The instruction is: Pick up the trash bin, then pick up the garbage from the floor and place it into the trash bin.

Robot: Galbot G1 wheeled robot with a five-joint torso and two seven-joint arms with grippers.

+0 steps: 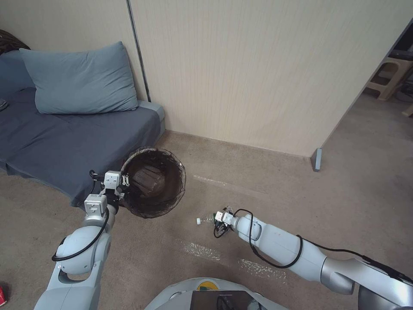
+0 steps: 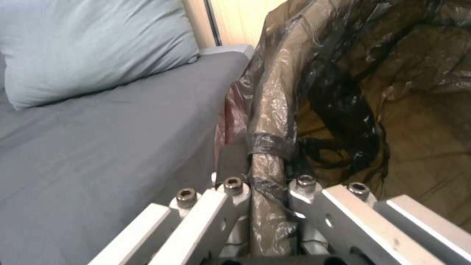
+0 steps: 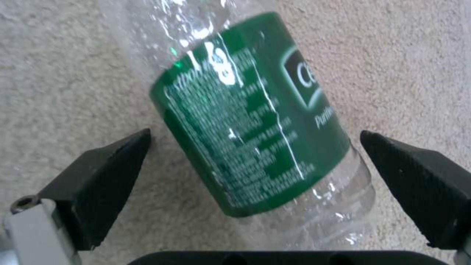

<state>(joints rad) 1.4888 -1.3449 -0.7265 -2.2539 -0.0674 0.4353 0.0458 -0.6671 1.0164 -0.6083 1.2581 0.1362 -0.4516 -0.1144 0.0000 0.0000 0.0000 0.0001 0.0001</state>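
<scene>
My left gripper (image 1: 124, 180) is shut on the left rim of the trash bin (image 1: 182, 180), next to the sofa's front corner. The bin's mouth tips toward me, and its dark brown liner folds over the rim. Up close, the left gripper (image 2: 267, 186) pinches the bagged rim of the trash bin (image 2: 269, 106) between its fingers. One piece of garbage, a clear bottle (image 1: 205, 220) with a green label, lies on the carpet. My right gripper (image 1: 217, 218) is down at it. The right gripper (image 3: 255, 138) is open, with its black fingers (image 3: 110, 165) either side of the bottle (image 3: 250, 121) and apart from it.
A blue-grey sofa (image 1: 64, 142) with a pillow (image 1: 81, 79) stands at the left, close behind the bin. A panelled wall (image 1: 258, 73) ends at a corner post (image 1: 317, 159). A stool (image 1: 387, 77) is far right. Shiny strips (image 1: 202, 249) lie on the carpet.
</scene>
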